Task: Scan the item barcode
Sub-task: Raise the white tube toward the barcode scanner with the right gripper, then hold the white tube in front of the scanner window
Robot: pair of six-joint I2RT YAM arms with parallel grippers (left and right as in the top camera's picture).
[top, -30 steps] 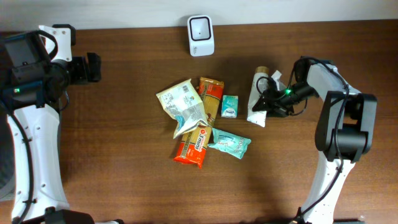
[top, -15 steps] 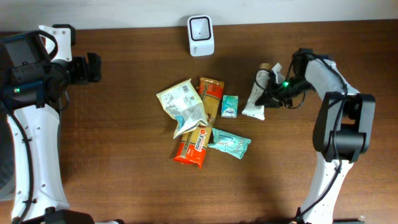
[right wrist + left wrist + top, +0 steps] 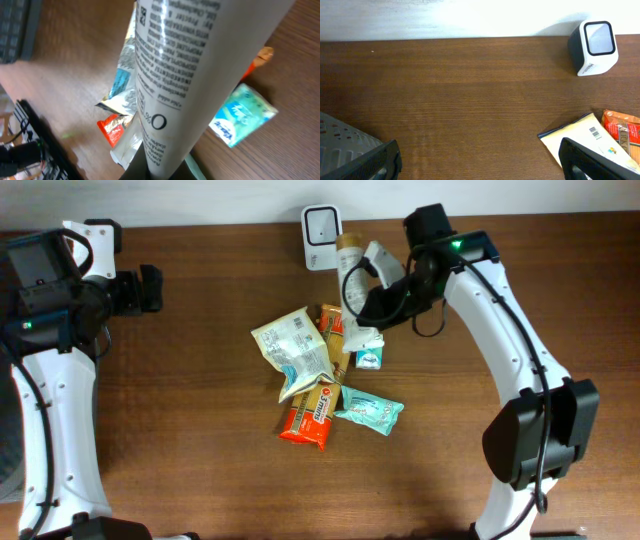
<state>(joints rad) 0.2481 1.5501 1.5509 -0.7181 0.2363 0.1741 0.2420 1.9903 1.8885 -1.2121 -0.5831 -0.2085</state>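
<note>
Bare table (image 3: 180, 410) lies open left of the packets (image 3: 310, 380); the tube (image 3: 353, 280) and right arm (image 3: 490, 293) crowd the right side of the scanner (image 3: 323, 237).

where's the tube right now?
Overhead view: the tube is held in the right gripper at back centre, its cap just right of the scanner, its other end over the packets.

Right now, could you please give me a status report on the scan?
Left end effector open, idle. Right end effector shut on white tube, beside the scanner. Nothing between them; packets lie below.
</note>
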